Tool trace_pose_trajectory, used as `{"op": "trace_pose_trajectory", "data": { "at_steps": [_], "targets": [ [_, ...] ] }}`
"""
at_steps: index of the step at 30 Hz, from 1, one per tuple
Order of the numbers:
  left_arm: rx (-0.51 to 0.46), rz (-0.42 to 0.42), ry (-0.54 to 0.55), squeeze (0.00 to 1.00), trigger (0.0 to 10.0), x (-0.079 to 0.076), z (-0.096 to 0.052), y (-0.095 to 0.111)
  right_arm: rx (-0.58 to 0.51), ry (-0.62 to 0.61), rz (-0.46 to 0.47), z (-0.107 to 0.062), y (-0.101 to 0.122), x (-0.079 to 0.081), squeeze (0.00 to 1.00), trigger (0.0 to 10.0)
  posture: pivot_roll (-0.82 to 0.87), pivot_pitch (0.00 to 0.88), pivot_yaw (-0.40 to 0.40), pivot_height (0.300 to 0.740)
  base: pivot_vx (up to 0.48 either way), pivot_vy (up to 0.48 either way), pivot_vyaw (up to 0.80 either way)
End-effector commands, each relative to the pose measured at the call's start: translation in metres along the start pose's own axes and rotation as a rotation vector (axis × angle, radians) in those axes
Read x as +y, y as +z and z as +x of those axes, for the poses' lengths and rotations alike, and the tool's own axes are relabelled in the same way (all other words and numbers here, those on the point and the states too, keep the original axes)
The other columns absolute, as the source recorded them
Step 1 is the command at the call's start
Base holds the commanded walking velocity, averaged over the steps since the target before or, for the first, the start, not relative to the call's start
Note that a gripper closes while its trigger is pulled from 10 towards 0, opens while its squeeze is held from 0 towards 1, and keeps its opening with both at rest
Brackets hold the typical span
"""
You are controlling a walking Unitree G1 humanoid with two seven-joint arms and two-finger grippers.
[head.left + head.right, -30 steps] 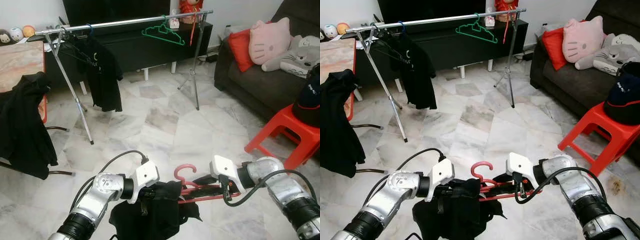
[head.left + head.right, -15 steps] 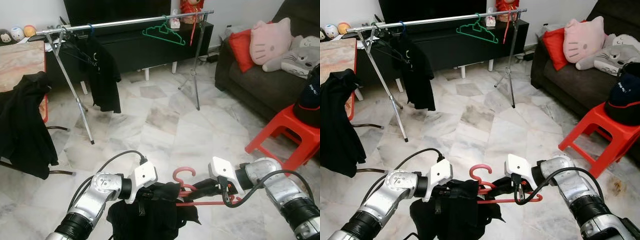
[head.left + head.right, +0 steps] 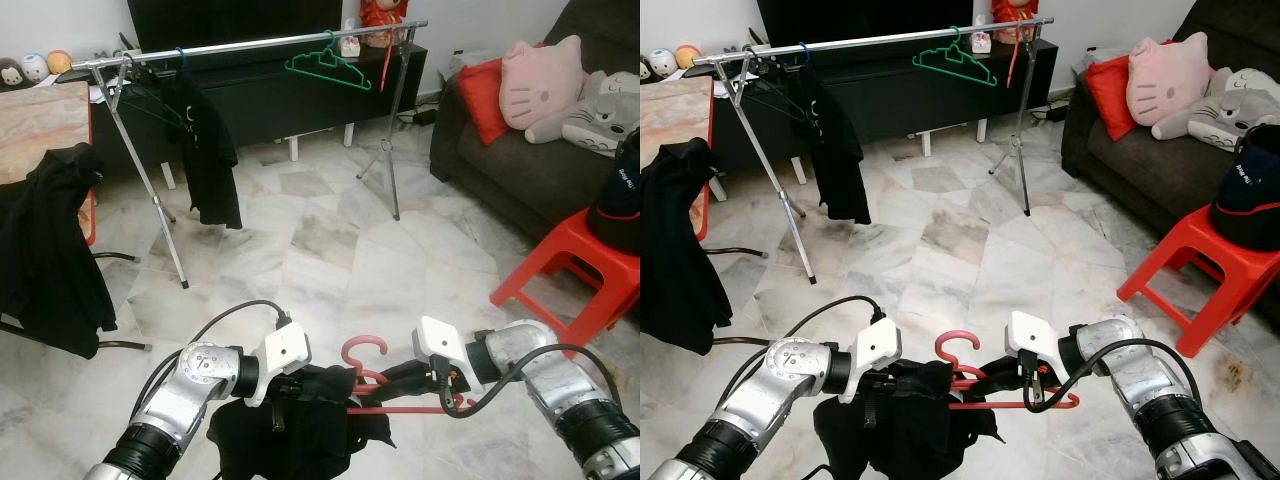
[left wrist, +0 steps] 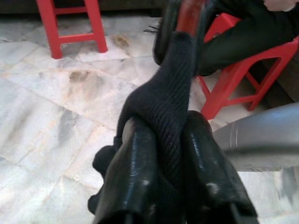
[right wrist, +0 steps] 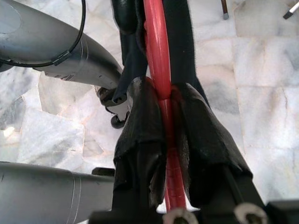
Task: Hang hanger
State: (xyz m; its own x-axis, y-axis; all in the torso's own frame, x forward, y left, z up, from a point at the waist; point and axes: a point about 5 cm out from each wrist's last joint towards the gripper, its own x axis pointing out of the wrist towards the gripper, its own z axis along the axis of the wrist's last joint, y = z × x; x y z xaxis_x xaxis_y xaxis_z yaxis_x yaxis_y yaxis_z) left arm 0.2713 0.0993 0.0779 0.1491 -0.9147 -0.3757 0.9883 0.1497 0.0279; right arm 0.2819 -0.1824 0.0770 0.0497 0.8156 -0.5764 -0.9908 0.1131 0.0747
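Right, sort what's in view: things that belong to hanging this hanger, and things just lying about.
Part of the job:
- red hanger, clamped in the right gripper
- black garment on it, pinched by the left gripper
- clothes rail

Just lying about:
- green hanger and black shirt on the rail
- red stool
- sofa with pink cushion
- dark clothing draped at the left

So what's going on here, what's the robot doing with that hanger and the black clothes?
The robot is standing on the marble floor, holding a red hanger low in front of itself with a black garment on it. Its right gripper is clamped on the hanger's red bar, and its left gripper is pinching the black fabric. The clothes rail stands across the room, with a black shirt and an empty green hanger already on it. The hanger has not yet been hung.
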Motion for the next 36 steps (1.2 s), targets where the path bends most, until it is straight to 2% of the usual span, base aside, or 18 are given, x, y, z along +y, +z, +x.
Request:
{"op": "trace_pose_trajectory", "data": {
  "at_steps": [1, 6, 15, 17, 22, 26, 27, 29, 31, 32, 33, 36],
  "targets": [
    [-0.054, 0.056, -0.010, 1.00, 10.0, 0.005, 0.003, 0.020, -0.025, -0.012, -0.011, 0.005, 0.003, 0.000, 0.00, 0.0, -0.09, 0.000, -0.024, 0.740, 0.000, 0.000, 0.00],
    [-0.044, 0.081, 0.016, 1.00, 10.0, 0.012, -0.004, 0.024, -0.081, -0.080, -0.018, 0.009, 0.010, -0.004, 0.00, 0.0, -0.09, 0.000, -0.024, 0.740, 0.000, 0.000, 0.00],
    [-0.071, 0.112, 0.071, 1.00, 10.0, 0.021, -0.011, 0.037, -0.121, -0.158, 0.011, 0.012, 0.007, -0.004, 0.00, 0.0, -0.09, 0.000, -0.024, 0.740, 0.000, 0.000, 0.00],
    [-0.075, 0.146, 0.099, 1.00, 10.0, 0.024, -0.013, 0.042, -0.142, -0.196, 0.022, 0.011, 0.006, -0.004, 0.00, 0.0, -0.09, 0.000, -0.024, 0.740, 0.000, 0.000, 0.00],
    [-0.097, 0.203, 0.207, 1.00, 10.0, 0.035, -0.017, 0.049, -0.178, -0.296, 0.055, 0.010, 0.001, -0.004, 0.00, 0.0, -0.10, 0.000, -0.023, 0.740, 0.000, 0.000, 0.00],
    [-0.124, 0.208, 0.250, 1.00, 10.0, 0.037, -0.019, 0.051, -0.213, -0.365, 0.064, 0.009, 0.001, -0.005, 0.00, 0.0, -0.10, 0.000, -0.023, 0.740, 0.000, 0.000, 0.00],
    [-0.136, 0.223, 0.292, 1.00, 10.0, 0.040, -0.020, 0.053, -0.237, -0.433, 0.060, 0.007, 0.002, -0.009, 0.00, 0.0, -0.10, 0.000, -0.022, 0.740, 0.000, 0.000, 0.00],
    [-0.150, 0.228, 0.329, 1.00, 10.0, 0.042, -0.020, 0.054, -0.254, -0.479, 0.058, 0.006, 0.003, -0.011, 0.00, 0.0, -0.10, 0.000, -0.022, 0.740, 0.000, 0.000, 0.00],
    [-0.166, 0.245, 0.423, 1.00, 10.0, 0.048, -0.023, 0.056, -0.281, -0.568, 0.065, 0.003, 0.005, -0.016, 0.00, 0.0, -0.10, 0.000, -0.023, 0.740, 0.000, 0.000, 0.00],
    [-0.166, 0.245, 0.423, 1.00, 10.0, 0.048, -0.023, 0.056, -0.281, -0.568, 0.065, 0.003, 0.005, -0.016, 0.00, 0.0, -0.10, 0.000, -0.023, 0.740, 0.000, 0.000, 0.00],
    [-0.172, 0.252, 0.534, 0.00, 10.0, 0.055, -0.027, 0.056, -0.303, -0.640, 0.078, 0.001, 0.006, -0.020, 0.00, 0.0, -0.10, 0.000, -0.023, 0.740, 0.000, 0.000, 0.00],
    [-0.166, 0.245, 0.660, 0.00, 10.0, 0.062, -0.033, 0.051, -0.343, -0.731, 0.108, -0.003, 0.007, -0.024, 0.00, 0.0, -0.10, 0.000, -0.021, 0.740, 0.000, 0.000, 0.00]
  ]
}}
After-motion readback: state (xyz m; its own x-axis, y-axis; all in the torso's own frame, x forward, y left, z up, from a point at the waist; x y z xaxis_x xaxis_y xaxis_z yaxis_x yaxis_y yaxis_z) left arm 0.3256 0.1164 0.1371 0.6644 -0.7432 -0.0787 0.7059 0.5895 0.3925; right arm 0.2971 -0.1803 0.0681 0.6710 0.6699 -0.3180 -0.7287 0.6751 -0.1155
